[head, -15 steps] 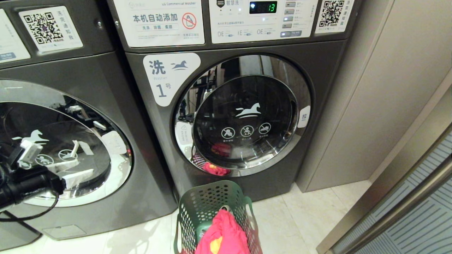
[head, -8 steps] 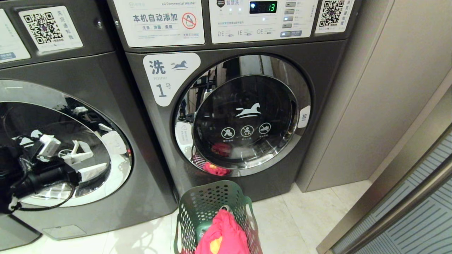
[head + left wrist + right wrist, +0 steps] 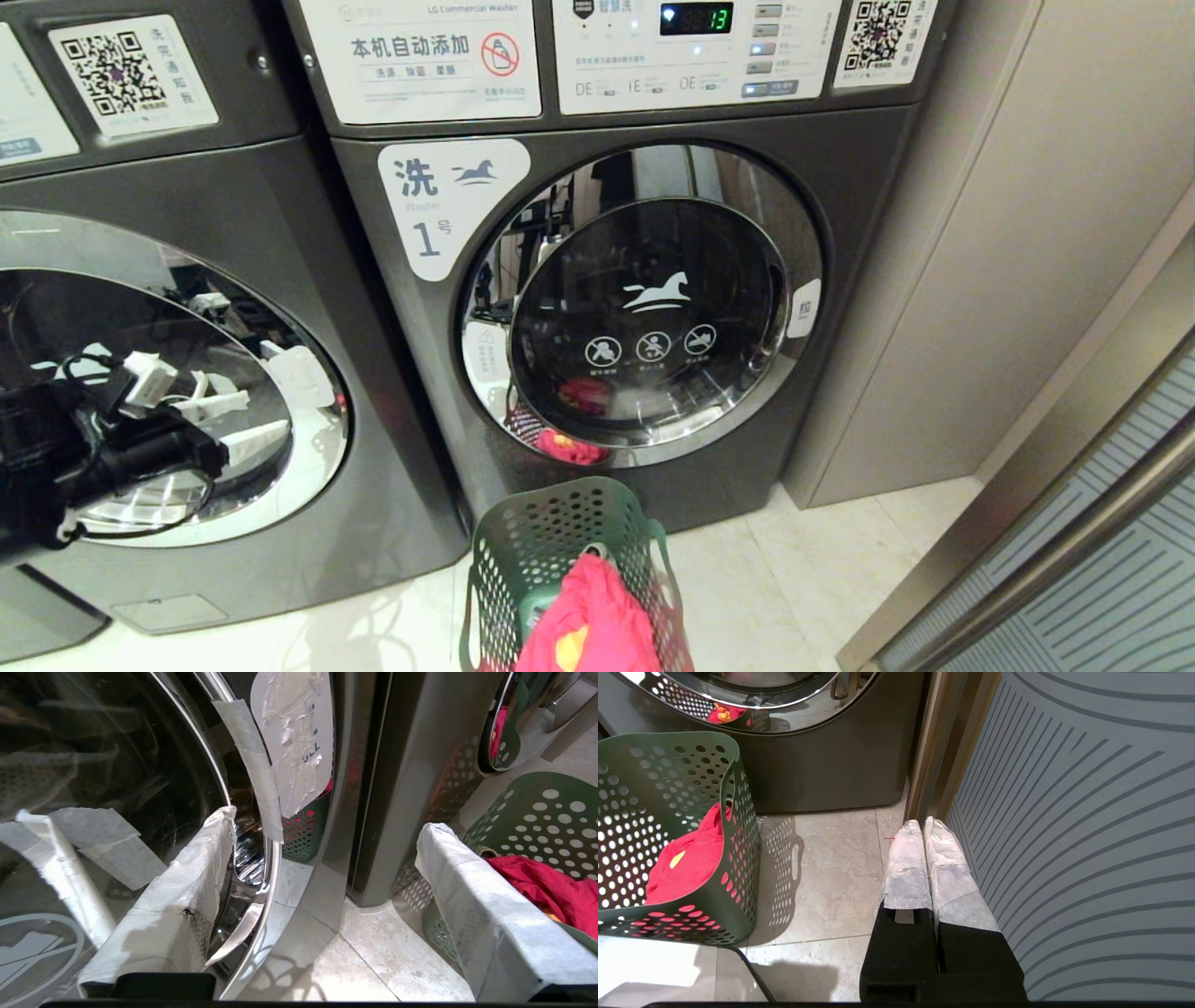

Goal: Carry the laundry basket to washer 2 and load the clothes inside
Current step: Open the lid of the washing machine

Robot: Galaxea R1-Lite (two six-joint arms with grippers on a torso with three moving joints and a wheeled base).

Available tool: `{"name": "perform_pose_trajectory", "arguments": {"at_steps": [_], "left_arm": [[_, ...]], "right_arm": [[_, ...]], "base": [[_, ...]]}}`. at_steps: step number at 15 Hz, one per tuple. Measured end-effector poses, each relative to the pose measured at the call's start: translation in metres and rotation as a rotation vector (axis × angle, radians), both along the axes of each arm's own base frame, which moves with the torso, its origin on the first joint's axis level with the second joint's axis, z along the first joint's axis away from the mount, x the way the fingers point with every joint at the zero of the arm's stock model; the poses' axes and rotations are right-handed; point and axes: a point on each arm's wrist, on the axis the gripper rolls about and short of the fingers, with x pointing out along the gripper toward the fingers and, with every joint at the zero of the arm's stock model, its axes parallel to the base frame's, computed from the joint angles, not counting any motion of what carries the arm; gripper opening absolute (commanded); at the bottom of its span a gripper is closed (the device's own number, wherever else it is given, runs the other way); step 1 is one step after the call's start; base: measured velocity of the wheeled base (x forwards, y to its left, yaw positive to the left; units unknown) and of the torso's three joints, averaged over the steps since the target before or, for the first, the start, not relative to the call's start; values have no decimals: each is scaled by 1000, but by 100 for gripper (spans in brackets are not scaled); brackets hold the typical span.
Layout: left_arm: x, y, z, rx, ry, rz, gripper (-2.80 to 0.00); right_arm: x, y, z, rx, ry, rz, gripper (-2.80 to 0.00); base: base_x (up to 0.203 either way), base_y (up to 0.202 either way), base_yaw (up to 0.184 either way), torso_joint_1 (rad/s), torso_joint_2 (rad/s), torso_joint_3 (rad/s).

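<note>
The dark green laundry basket [image 3: 558, 532] stands on the tiles in front of the washer labelled 1 [image 3: 644, 308]. The pink-red clothes [image 3: 590, 618] with a yellow patch lie inside it. My left gripper [image 3: 243, 422] is open in front of the round door of the grey washer on the left [image 3: 308, 233], close to the door's right chrome rim [image 3: 273, 858]. That washer's numeral label is out of view, so I cannot tell whether it is washer 2. The basket [image 3: 537, 812] sits beside the right gripper. My right gripper [image 3: 923, 826] is shut, empty and low over the floor.
A beige wall panel [image 3: 1027, 280] stands right of washer 1. A striped grey sliding door [image 3: 1087, 835] runs next to my right gripper. Pale floor tiles [image 3: 831, 872] lie between the basket [image 3: 668, 746] and that door. Both washer doors are closed.
My left gripper has moved to the right across the left washer's door, towards its right rim. The basket, the clothes and the camera have stayed still.
</note>
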Motion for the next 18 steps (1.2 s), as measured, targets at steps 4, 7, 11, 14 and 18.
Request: {"name": "perform_pose_trajectory", "arguments": {"at_steps": [4, 7, 11, 14, 18], "left_arm": [[12, -1, -1, -53, 16, -4, 0], [21, -2, -3, -77, 21, -12, 0], [28, -7, -9, -98, 38, -25, 0], [38, -9, -8, -114, 30, -2, 0], [49, -11, -7, -158, 16, 14, 0]], "right_arm": [[0, 0, 0, 0, 0, 0, -280], [0, 0, 0, 0, 0, 0, -280], [0, 0, 0, 0, 0, 0, -280], [0, 0, 0, 0, 0, 0, -280], [0, 0, 0, 0, 0, 0, -280]], "base": [[0, 0, 0, 0, 0, 0], [0, 0, 0, 0, 0, 0], [0, 0, 0, 0, 0, 0], [0, 0, 0, 0, 0, 0], [0, 0, 0, 0, 0, 0]]}}
